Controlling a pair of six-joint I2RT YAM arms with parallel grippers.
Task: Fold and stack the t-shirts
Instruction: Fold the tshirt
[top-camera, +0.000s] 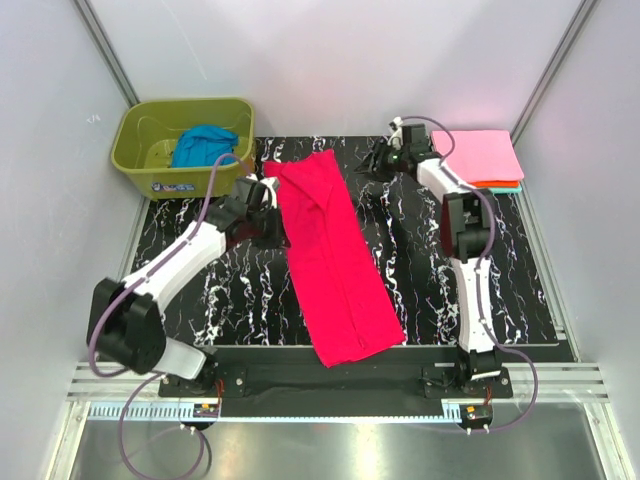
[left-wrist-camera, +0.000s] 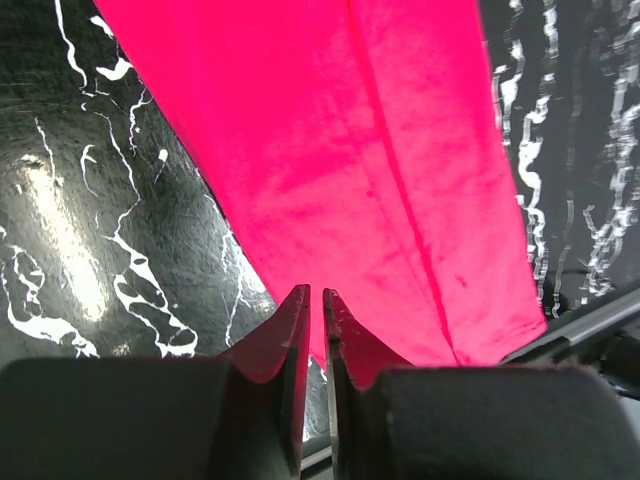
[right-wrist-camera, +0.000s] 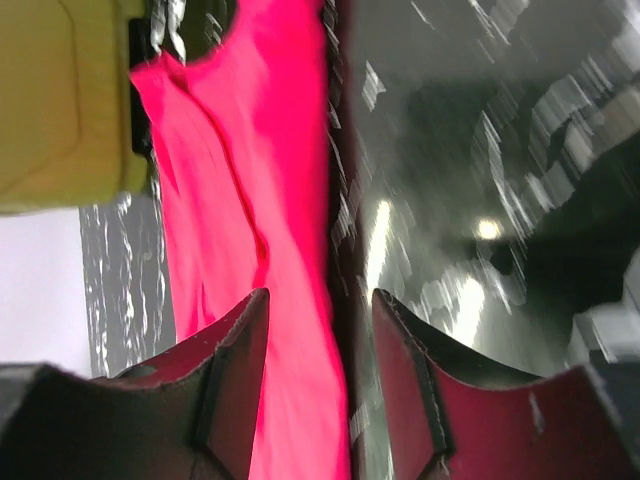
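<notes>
A crimson-red t-shirt (top-camera: 335, 260), folded into a long strip, lies diagonally across the black marbled table (top-camera: 450, 280). My left gripper (top-camera: 268, 195) is at its far left edge. In the left wrist view the fingers (left-wrist-camera: 316, 290) are closed to a thin slit on that edge of the red cloth (left-wrist-camera: 350, 150). My right gripper (top-camera: 378, 160) is open and empty above the table, right of the shirt's far end. The right wrist view is blurred, with the shirt (right-wrist-camera: 250, 200) beyond the gripper (right-wrist-camera: 320, 295). A folded light pink t-shirt (top-camera: 480, 155) tops a stack at the back right, over orange (top-camera: 495, 184) and teal (top-camera: 512, 188) edges. A blue t-shirt (top-camera: 203, 145) lies in the tub.
An olive-green plastic tub (top-camera: 130, 150) stands at the back left corner and shows in the right wrist view (right-wrist-camera: 60, 100). White walls enclose the table on three sides. A metal rail (top-camera: 320, 385) runs along the near edge by the arm bases.
</notes>
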